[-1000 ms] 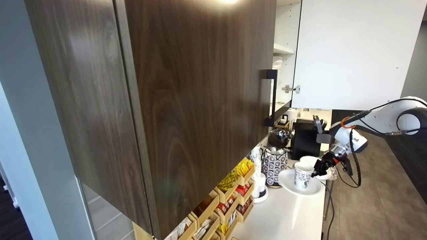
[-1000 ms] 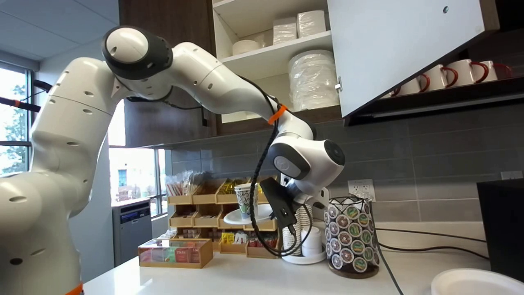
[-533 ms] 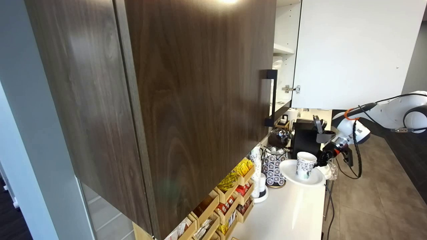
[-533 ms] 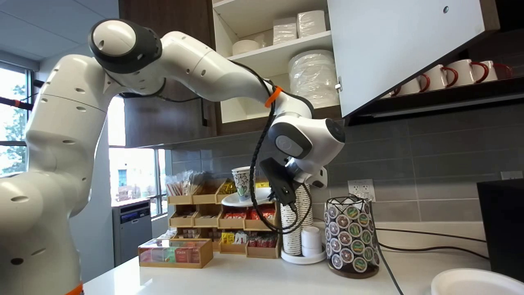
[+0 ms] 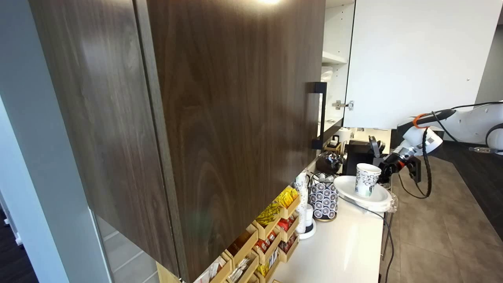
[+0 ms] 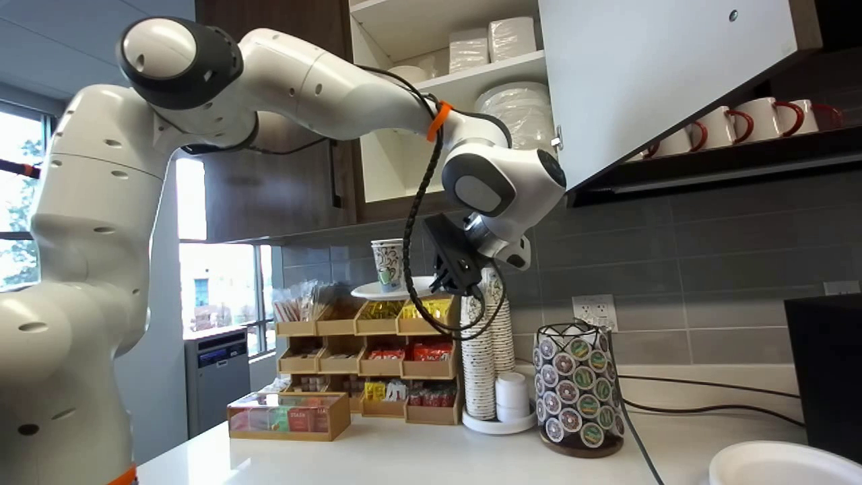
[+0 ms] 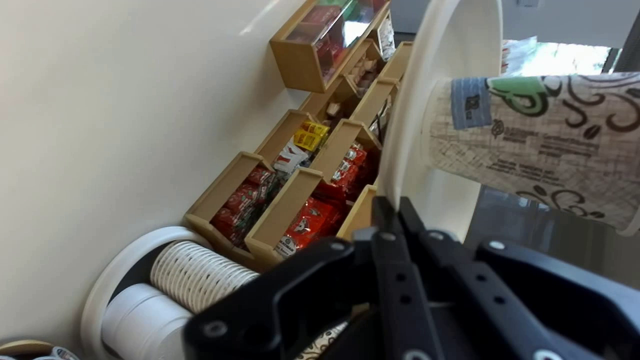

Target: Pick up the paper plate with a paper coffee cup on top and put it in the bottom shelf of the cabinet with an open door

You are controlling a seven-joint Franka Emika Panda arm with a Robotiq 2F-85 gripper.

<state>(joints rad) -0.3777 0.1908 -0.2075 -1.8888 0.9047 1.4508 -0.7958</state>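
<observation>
1. White counter (image 6: 404,465) ran below the gripper (image 7: 396,207), and beyond the gripper we saw wooden bins (image 6: 380,367) and a tiled wall (image 6: 626,269).
2. We had the gripper nearly closed: in the wrist view its fingers (image 7: 384,217) pinched the plate (image 7: 407,120) by the rim, parted, it seemed, only by that thin edge.
3. Out ahead of the fingers, the plate bore the cup (image 6: 388,265), which stood close to upright and, as far as we could tell, apart from the gripper. Both hung well above the counter.
4. Picking up therefore looked done to us. Left to do were raising, carrying in, setting down and letting go: the bottom shelf (image 5: 331,124) lay higher than the gripper, inside the cabinet (image 6: 367,48), whose door (image 6: 653,77) stood open, and the plate had not reached it.
5. Above the gripper, a wrapped stack (image 6: 528,118) took up part of that shelf, and our arm (image 6: 357,101) hid some of the rest, so we could not tell how much room it offered. We judged that the plate needed to go up level, since a tilt might send the cup sliding.
</observation>
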